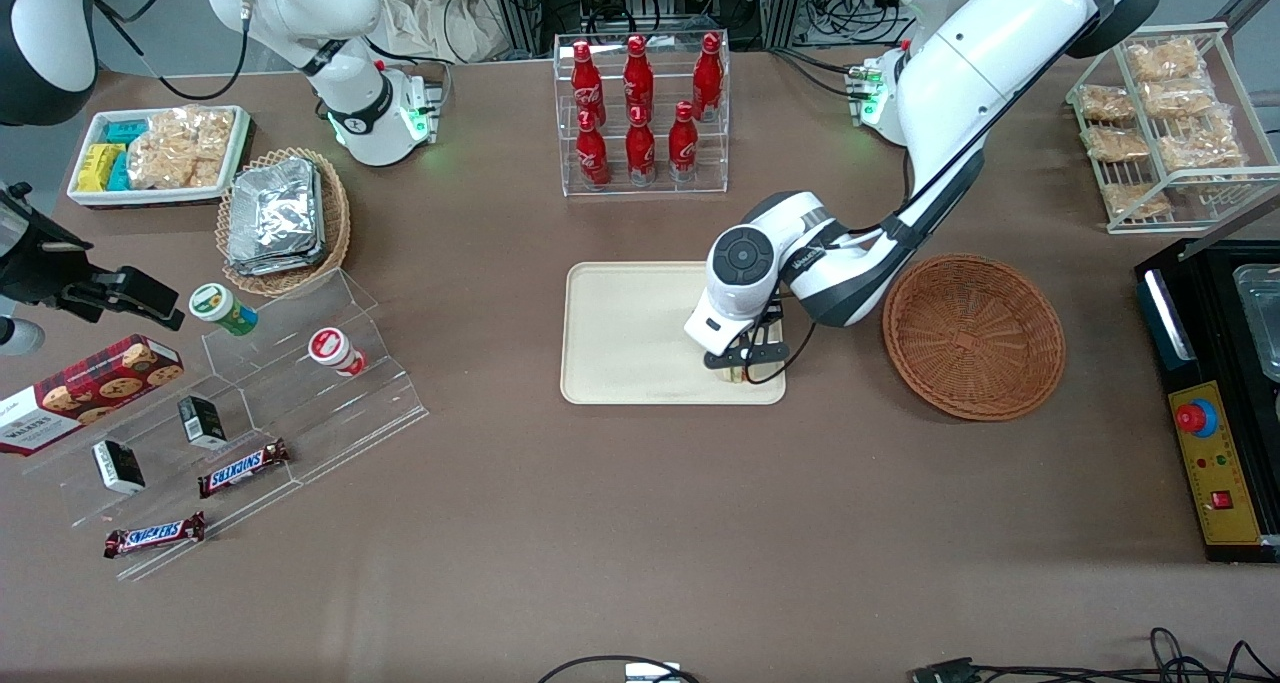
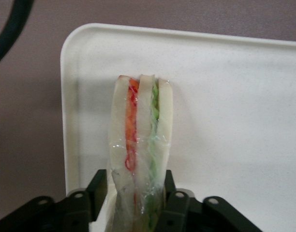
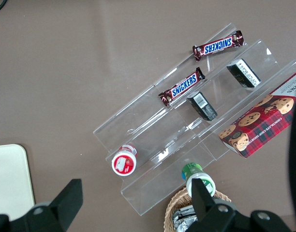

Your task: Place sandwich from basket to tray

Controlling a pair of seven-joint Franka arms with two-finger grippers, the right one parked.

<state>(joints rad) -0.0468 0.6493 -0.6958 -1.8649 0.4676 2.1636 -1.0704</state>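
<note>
The sandwich [image 2: 140,125], white bread with red and green filling in clear wrap, stands on edge on the cream tray [image 2: 235,96], near the tray's corner nearest the front camera and toward the basket. My left gripper [image 2: 135,181] is shut on its lower part, one black finger against each bread face. In the front view the gripper [image 1: 745,363] is low over that corner of the tray [image 1: 630,333], and only a sliver of the sandwich [image 1: 738,374] shows under it. The dark woven basket [image 1: 973,335] sits beside the tray toward the working arm's end, with nothing in it.
A clear rack of red bottles [image 1: 641,113] stands farther from the front camera than the tray. A wire rack of bagged snacks [image 1: 1165,123] and a black control box [image 1: 1215,383] lie past the basket. A tan basket of foil packets [image 1: 283,218], a white bin [image 1: 158,153] and acrylic steps [image 1: 250,383] lie toward the parked arm's end.
</note>
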